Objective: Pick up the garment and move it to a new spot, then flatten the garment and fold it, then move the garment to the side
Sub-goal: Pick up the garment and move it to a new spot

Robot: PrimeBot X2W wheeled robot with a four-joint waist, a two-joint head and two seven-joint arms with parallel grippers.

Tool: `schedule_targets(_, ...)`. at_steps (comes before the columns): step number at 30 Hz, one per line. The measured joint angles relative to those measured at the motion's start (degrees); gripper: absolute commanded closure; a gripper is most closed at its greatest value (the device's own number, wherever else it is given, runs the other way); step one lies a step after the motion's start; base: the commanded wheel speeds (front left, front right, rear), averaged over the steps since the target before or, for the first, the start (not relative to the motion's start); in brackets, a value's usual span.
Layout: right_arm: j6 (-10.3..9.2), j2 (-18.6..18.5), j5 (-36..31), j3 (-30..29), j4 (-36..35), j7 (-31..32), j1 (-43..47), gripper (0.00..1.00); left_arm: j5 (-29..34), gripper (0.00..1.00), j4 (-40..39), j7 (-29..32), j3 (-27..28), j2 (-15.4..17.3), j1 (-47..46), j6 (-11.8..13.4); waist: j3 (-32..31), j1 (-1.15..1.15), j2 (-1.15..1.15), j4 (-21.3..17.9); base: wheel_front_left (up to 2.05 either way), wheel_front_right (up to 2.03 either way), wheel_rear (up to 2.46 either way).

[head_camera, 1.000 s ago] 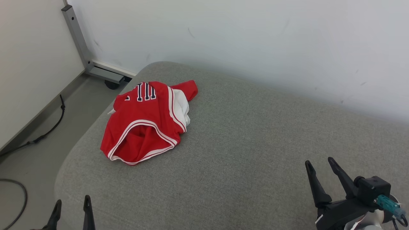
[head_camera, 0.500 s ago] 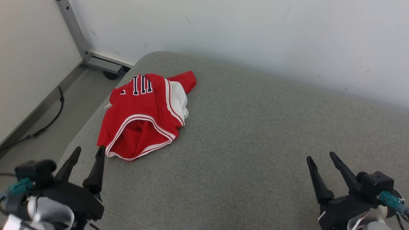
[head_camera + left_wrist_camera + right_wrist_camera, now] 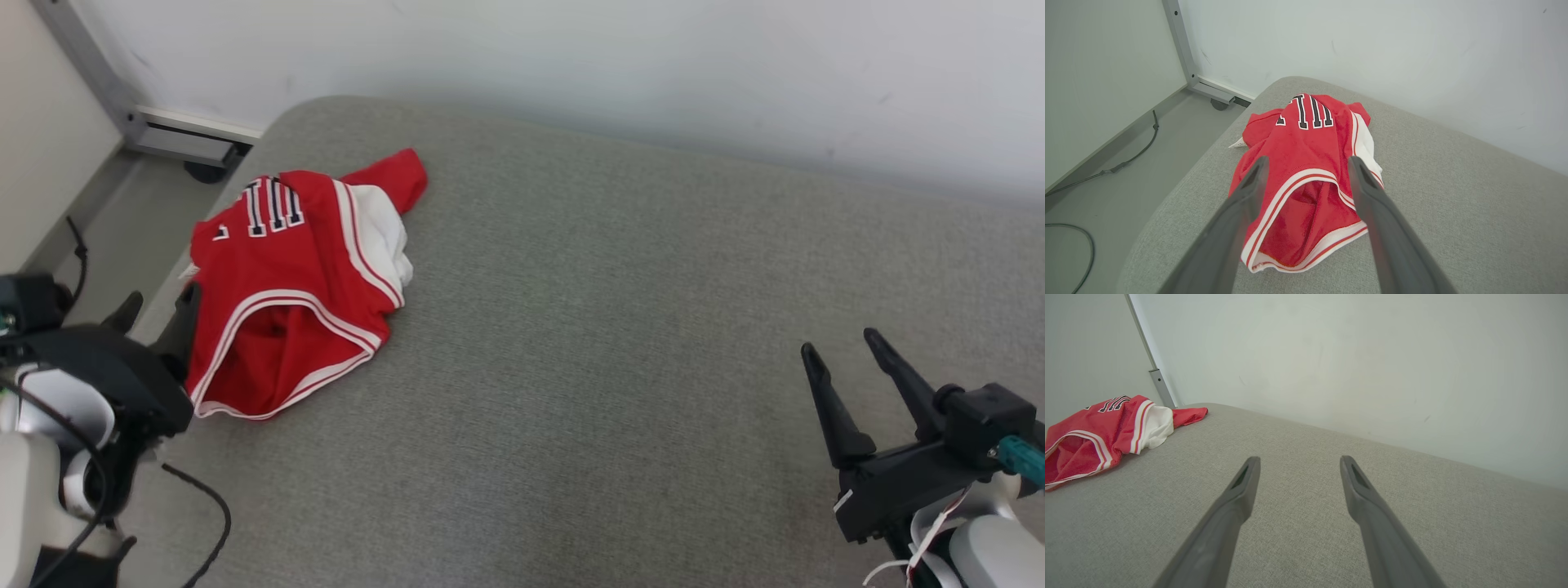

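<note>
Crumpled red jersey [image 3: 282, 273] (white trim) on grey cushion [image 3: 612, 367], left jaws wide beside it, right jaws wide, well apart

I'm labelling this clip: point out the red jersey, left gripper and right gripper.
red jersey [image 3: 277, 265], head view, its red front panel.
left gripper [image 3: 162, 294], head view, between its fingertips.
right gripper [image 3: 839, 340], head view, between its fingertips.
</note>
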Motion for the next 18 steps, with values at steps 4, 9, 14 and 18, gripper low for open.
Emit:
schedule_targets(4, 0.00, -0.8, -0.4, -0.4, -0.5, 0.5, -0.6, 0.00, 0.0, 0.00, 4.0, 1.0, -0.8, 0.1, -4.0, -0.1, 1.4, 0.00, 0.00, -1.5, 0.00, 0.00, 0.00)
schedule_targets(9, -0.01, -1.3, -0.6, -0.7, -1.4, 0.9, -1.3, 0.00, 0.2, 0.00, 9.3, 2.4, -2.3, 0.0, -9.4, -0.5, 2.9, 0.00, 0.00, -2.8, 0.00, 0.00, 0.00)
schedule_targets(14, -0.01, -1.7, -0.9, -0.7, -2.0, 1.5, -2.0, 0.00, 0.2, 0.00, 15.1, 5.5, -3.0, 0.7, -12.3, -0.5, 4.0, 0.00, 0.00, -3.8, 0.00, 0.00, 0.00)
schedule_targets(18, -0.02, -2.3, -0.9, -0.9, -2.6, 2.0, -2.9, 0.00, 0.9, 0.00, 19.2, 7.4, -3.8, 2.3, -14.7, -0.5, 4.7, 0.00, 0.00, -4.5, 0.00, 0.00, 0.00)
